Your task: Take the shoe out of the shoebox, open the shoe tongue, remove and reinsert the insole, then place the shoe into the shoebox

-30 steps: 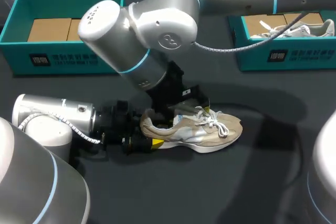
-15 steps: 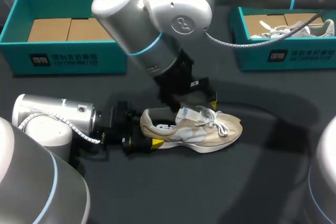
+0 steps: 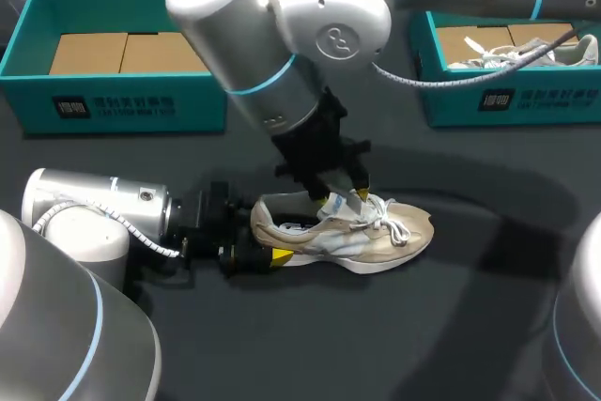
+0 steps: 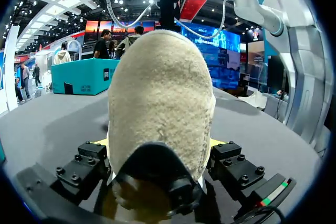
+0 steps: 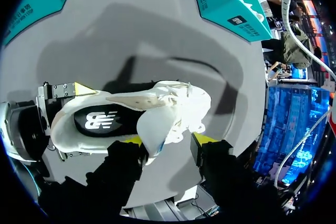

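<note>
Beige-and-silver shoe (image 3: 347, 232) with white laces (image 3: 380, 216), black insole (image 5: 102, 121); teal shoebox (image 3: 188, 110); dark grey table (image 3: 423, 326).

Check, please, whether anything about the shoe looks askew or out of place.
Nothing odd: the shoe stands upright, heel clamped in the left gripper; its tongue is raised within the closing right gripper, insole flat inside.

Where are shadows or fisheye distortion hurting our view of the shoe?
Head view: right arm casts a broad soft shadow on the table right of the shoe; shoe itself evenly lit. Left wrist view: heel fills the middle, bulged by fisheye, hiding what's ahead. Right wrist view: shoe crisp; shoebox edges bend, arm shadows cross the table.
</note>
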Controlling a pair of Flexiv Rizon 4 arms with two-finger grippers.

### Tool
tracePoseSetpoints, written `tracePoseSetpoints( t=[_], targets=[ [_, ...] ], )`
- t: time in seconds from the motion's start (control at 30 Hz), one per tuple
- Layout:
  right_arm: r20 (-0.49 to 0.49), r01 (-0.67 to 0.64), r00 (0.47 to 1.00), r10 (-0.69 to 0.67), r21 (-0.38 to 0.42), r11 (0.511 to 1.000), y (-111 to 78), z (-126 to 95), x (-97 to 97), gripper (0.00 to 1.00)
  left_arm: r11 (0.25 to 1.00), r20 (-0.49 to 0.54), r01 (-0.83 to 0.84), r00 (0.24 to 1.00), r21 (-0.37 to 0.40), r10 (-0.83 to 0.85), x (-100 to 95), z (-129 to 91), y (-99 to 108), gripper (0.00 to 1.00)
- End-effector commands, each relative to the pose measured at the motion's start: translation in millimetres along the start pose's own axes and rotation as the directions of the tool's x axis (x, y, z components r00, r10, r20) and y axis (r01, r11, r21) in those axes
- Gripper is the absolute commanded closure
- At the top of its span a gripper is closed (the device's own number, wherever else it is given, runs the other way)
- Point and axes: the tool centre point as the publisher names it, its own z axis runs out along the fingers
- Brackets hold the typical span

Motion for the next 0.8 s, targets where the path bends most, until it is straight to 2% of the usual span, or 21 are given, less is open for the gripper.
tracePoseSetpoints(
  t=[0.03, 0.07, 0.1, 0.13, 0.17, 0.4, 0.53, 0.6, 0.67, 0.8],
  targets=[
    [-0.008, -0.356, 0.934, 0.356, 0.019, 0.934, -4.1, -4, -0.2, 0.54, 1.000, 0.003, 0.000, 1.000, 0.000, 0.000, 1.0, 3, 1, 1.00],
    [-0.006, -0.346, 0.938, 0.346, 0.022, 0.938, -3.3, -4, 0.3, 0.58, 1.000, 0.003, 0.000, 1.000, 0.000, 0.000, 1.0, 3, 1, 1.00],
    [-0.011, -0.334, 0.942, 0.335, 0.025, 0.942, -2.5, -4, 0.5, 0.68, 1.000, 0.003, 0.000, 1.000, 0.000, 0.000, 1.0, 3, 1, 1.00],
    [-0.015, -0.324, 0.946, 0.324, 0.026, 0.946, -1.6, -4, 0.5, 0.81, 1.000, 0.003, 0.000, 1.000, 0.000, 0.000, 1.0, 3, 1, 1.00],
    [-0.023, -0.310, 0.950, 0.310, 0.026, 0.950, -0.7, -4, 0.0, 1.00, 1.000, 0.003, 0.000, 1.000, 0.000, 0.000, 1.0, 3, 1, 1.00],
    [-0.092, -0.198, 0.975, 0.202, 0.046, 0.979, 5.6, -2, -17.9, 1.00, 1.000, 0.003, 0.000, 1.000, 0.000, 0.000, 1.0, 3, 1, 1.00],
    [-0.135, -0.122, 0.983, 0.127, 0.043, 0.992, 9.7, 0, -36.1, 1.00, 1.000, 0.003, 0.000, 1.000, 0.000, 0.000, 1.0, 3, 1, 1.00],
    [-0.180, -0.067, 0.981, 0.071, 0.031, 0.997, 11.8, 3, -46.3, 1.00, 1.000, 0.003, 0.000, 1.000, 0.000, 0.000, 1.0, 3, 1, 1.00],
    [-0.315, 0.029, 0.949, -0.028, -0.003, 1.000, 14.1, 9, -59.9, 1.00, 1.000, 0.003, 0.000, 1.000, 0.000, 0.000, 1.0, 3, 1, 1.00],
    [-0.315, 0.029, 0.949, -0.028, -0.003, 1.000, 14.1, 9, -59.9, 1.00, 1.000, 0.003, 0.000, 1.000, 0.000, 0.000, 1.0, 3, 1, 1.00]
  ],
)
